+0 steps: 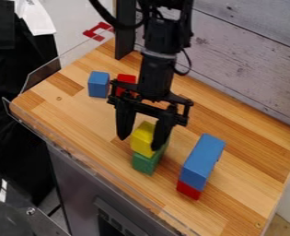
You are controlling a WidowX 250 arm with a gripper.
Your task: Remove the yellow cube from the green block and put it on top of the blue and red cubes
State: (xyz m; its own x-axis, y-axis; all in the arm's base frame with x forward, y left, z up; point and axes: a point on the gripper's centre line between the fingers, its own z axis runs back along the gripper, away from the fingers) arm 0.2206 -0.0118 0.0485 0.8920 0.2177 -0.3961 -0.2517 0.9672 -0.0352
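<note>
My black two-finger hand point(139, 143) hangs spread above the wooden tabletop point(67, 108). The small yellow cube point(142, 138) sits between my fingertips, atop the green block point(145, 163).

Six blocks point(202, 157), one gripper point(139, 142)

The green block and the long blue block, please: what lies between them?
Bare wooden tabletop lies between the green block and the long blue block in the camera view.
</note>
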